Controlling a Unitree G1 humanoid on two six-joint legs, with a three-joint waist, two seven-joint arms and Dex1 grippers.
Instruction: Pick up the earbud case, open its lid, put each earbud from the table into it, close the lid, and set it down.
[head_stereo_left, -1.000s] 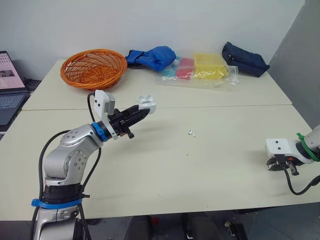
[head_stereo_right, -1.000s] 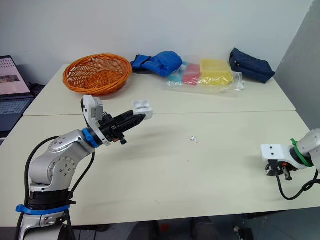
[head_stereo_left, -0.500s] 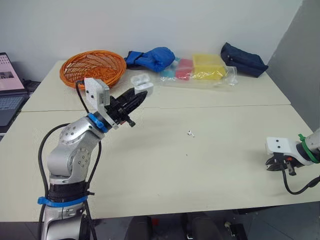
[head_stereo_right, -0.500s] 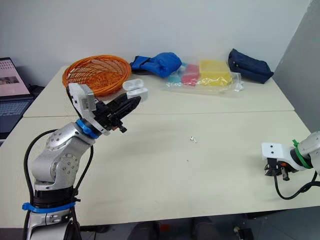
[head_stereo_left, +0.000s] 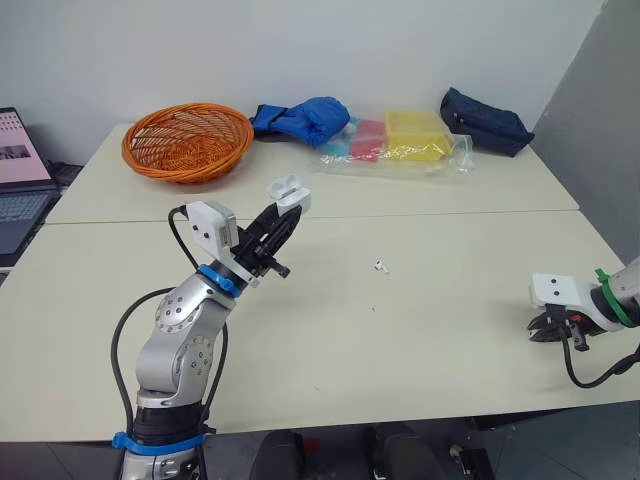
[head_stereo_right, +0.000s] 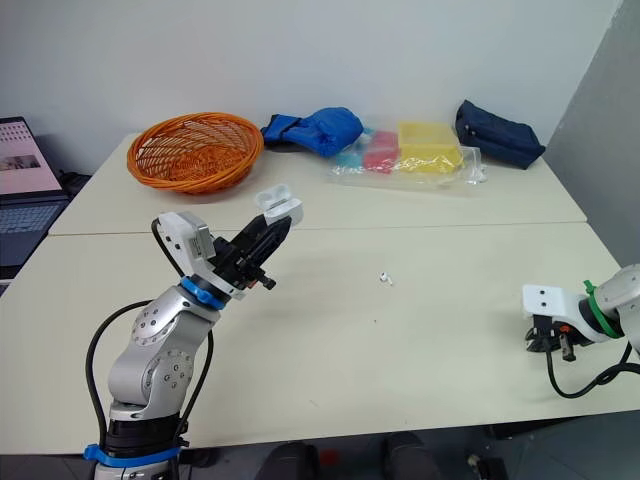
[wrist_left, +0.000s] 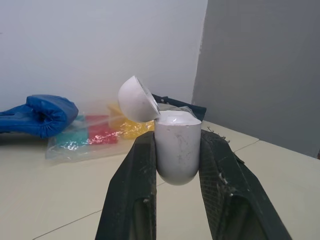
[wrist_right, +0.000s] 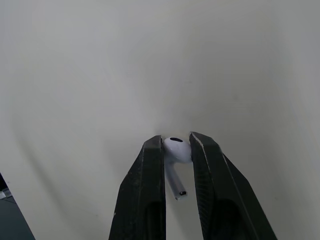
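Operator: Start big. What's changed?

Me: On the broad cream table (head_stereo_left: 450, 300) nothing has moved. My left arm has: half a second ago it was lifted back toward the orange woven basket (head_stereo_left: 186, 140), and now it has swung forward, so my left gripper (head_stereo_left: 284, 214) hangs over the table's middle seam

Operator: And it has what?

Me: It's clamped on the white rounded plastic earbud case (wrist_left: 175, 145), held in the air and upright, well apart from the tabletop. Its lid (wrist_left: 137, 99) is tipped back, so I judge the opening step done and the case is being offered for loading

Operator: The right side?

Me: My right gripper (head_stereo_left: 555, 330) is still low at the table's right edge. From the head I can't make out what it has; the right wrist view settles it: a white earbud (wrist_right: 176, 151) pinched between the fingers, stem pointing back toward the wrist

Operator: The other one?

Me: A second small white earbud (head_stereo_left: 381, 266) lies on the table between my arms, still to fetch
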